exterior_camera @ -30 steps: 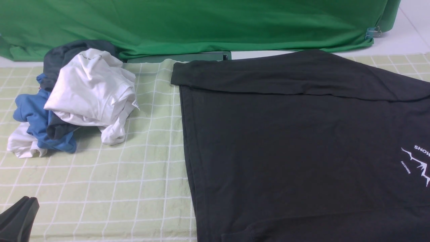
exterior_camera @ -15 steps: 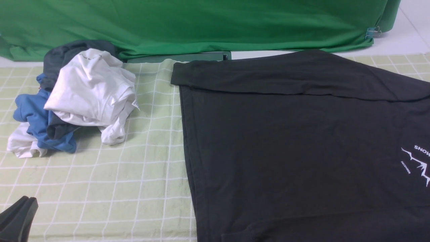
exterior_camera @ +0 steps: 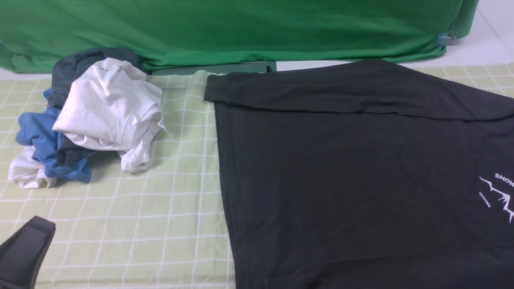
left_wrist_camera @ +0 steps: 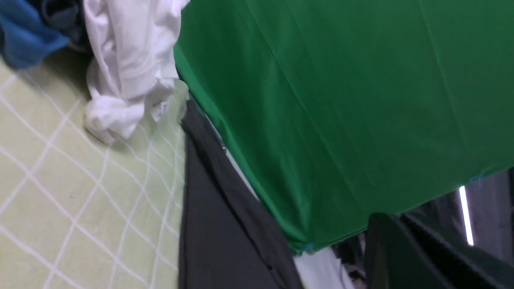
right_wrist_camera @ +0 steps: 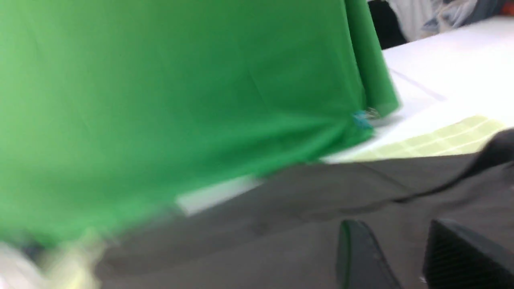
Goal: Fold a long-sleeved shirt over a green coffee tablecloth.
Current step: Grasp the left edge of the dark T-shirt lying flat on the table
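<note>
The long-sleeved shirt [exterior_camera: 353, 172] is black and lies flat over the right half of the green coffee tablecloth [exterior_camera: 160, 208], one sleeve folded across its far edge. Its white jagged graphic [exterior_camera: 500, 196] sits at the right border. My left gripper [exterior_camera: 40, 224] hovers at the near left corner over bare cloth, well away from the shirt. In the left wrist view the left gripper [left_wrist_camera: 395, 218] is shut and empty, with shirt [left_wrist_camera: 209, 224] and tablecloth [left_wrist_camera: 48, 168] beyond. The right gripper [right_wrist_camera: 397, 233] shows only in its wrist view, open above the shirt [right_wrist_camera: 281, 208], nothing between its fingers.
A crumpled pile of white, blue and dark garments [exterior_camera: 92, 116] lies at the far left on the tablecloth. A bright green backdrop [exterior_camera: 241, 28] hangs along the back, held by a clip [exterior_camera: 443, 39]. White tabletop [exterior_camera: 482, 48] shows at the back right.
My left gripper has risen and shifted slightly right in the front view. The shirt and the pile have not moved.
</note>
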You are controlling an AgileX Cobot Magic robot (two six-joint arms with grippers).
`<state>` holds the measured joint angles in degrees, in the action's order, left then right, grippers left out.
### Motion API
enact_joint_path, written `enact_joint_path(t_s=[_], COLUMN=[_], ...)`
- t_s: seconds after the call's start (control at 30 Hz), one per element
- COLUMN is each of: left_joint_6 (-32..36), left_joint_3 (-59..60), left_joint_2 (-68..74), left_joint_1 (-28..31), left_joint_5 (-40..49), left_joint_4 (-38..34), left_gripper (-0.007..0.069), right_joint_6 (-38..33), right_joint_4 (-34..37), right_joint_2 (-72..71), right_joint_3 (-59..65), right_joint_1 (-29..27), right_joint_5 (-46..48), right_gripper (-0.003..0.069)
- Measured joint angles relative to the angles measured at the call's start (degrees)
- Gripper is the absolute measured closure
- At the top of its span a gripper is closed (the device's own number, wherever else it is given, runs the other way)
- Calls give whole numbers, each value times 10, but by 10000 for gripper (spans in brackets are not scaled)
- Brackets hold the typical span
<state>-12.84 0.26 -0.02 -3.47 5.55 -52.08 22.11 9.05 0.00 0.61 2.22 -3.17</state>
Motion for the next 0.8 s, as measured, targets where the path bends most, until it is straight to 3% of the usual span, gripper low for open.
enact_joint_path(t_s=[0.27, 0.43, 0.5, 0.53, 0.63, 0.7, 0.8], left_joint_6=[-3, -63, -71, -74, -73, -70, -55], left_joint_3=[0, -3, -18, -44, -99, -189, -289], left_joint_2=[0, 0, 0, 0, 11, 66, 159], left_joint_1=[0, 0, 0, 0, 0, 0, 0], left_joint_5=[-65, -102, -97, -94, -88, -52, 48], left_joint_4=[36, 24, 25, 37, 80, 163, 232], left_gripper=[607, 607, 607, 607, 607, 607, 607], right_joint_6=[69, 125, 147, 152, 131, 54, -45], right_joint_4=[14, 15, 15, 15, 15, 15, 15], right_joint_2=[0, 0, 0, 0, 11, 52, 110], right_joint_3=[0, 0, 0, -4, -37, -120, -222], right_joint_1=[0, 0, 0, 0, 0, 0, 0], right_joint_5=[-49, -108, -125, -131, -129, -107, -31], right_gripper=[414, 417, 438, 484, 554, 635, 649])
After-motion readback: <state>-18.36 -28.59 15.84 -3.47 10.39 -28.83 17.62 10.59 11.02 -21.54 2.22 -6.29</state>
